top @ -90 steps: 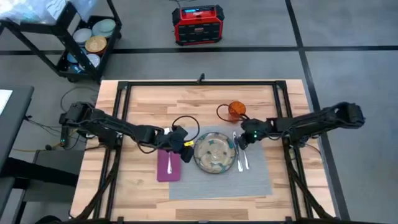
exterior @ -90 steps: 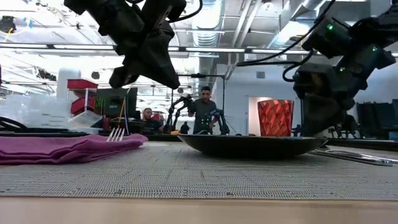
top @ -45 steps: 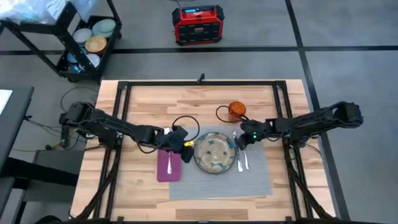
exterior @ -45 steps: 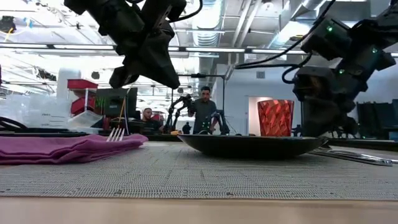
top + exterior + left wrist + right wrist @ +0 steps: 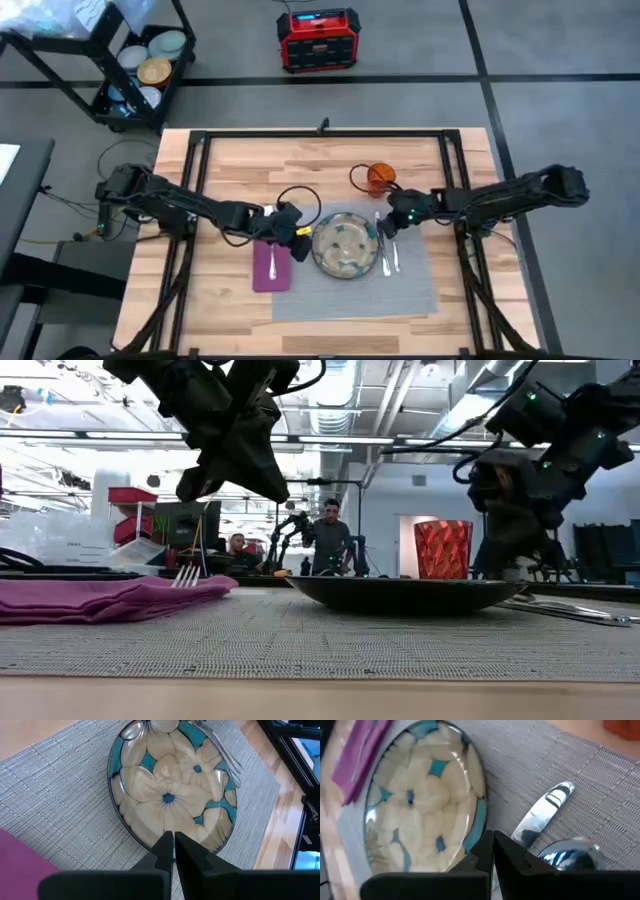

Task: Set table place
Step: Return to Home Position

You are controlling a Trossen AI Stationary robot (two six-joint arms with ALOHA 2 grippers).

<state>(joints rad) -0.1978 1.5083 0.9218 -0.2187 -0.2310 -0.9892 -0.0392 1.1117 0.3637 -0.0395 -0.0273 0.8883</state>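
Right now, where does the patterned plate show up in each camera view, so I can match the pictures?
High view: plate mid-table on the grey placemat.
Low view: plate edge-on, a dark shallow dish right of centre.
Left wrist view: plate fills the picture ahead of the left gripper.
Right wrist view: plate ahead of the right gripper, beside silver cutlery.
Shared landmark: the placemat's grey weave, under it in all four.

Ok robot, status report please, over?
Left gripper shut, empty, over plate rim. Right gripper shut, empty, over the cutlery. Plate on placemat, fork on napkin.
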